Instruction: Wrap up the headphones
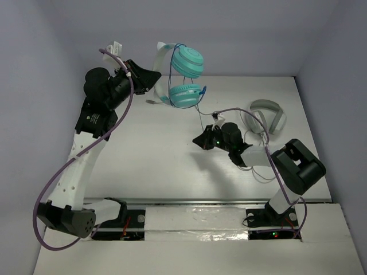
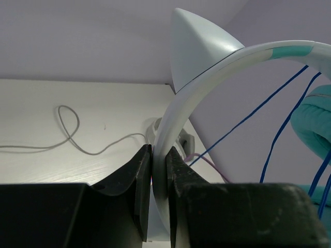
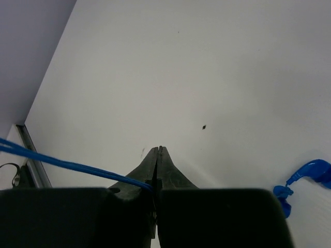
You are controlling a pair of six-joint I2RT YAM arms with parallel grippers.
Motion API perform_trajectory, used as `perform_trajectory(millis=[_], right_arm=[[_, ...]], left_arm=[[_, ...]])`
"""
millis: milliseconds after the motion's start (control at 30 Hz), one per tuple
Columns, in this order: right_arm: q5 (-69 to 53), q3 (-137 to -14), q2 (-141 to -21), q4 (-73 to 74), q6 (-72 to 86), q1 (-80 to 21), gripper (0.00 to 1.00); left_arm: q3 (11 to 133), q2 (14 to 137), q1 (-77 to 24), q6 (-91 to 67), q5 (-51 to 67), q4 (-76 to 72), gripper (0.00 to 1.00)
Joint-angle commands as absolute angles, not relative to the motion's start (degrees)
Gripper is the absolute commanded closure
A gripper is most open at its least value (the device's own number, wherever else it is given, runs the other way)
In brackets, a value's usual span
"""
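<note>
Both grips are set: my left end effector (image 2: 159, 155) clamps the headphones (image 1: 186, 77) by their white headband (image 2: 207, 77) above the far counter (image 1: 155, 149), my right end effector (image 3: 159, 150) pinches their blue cable (image 3: 67, 165), so wrapping is in hand, and next I'd loop it taut round the headband.

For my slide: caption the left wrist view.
Left claw shut on the headphones at their headband; blue cable trails beside.

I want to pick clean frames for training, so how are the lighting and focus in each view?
Top external: soft even light, faint shadow below the right gripper, glare on the glossy strip at the near edge. Left wrist: headband sharp, teal ear cup blurred at the edge. Right wrist: fingers nearly black, blue cable crisp.
</note>
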State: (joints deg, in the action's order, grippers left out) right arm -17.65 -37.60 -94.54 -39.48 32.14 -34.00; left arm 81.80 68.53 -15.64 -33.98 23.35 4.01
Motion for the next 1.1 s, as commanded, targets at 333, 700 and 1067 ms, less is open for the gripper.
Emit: perform_trajectory(millis=[333,700,1067], right_arm=[[-5.02,-40.86,-87.19,-18.83,32.95,-52.46,1.0],[5.97,-53.07,-83.59,4.64,30.77,-66.26,1.0],[15.98,-66.17,-76.03,30.04,25.58,-70.93,1.0]], left_arm=[[66.28,64.33,-14.41,-44.82,-2.63,-11.68,1.0],[58.36,69.69,-16.87,-38.15,-22.21,-10.81,1.0],[55.37,74.53,-28.28,-28.92,-33.75,-2.92,1.0]])
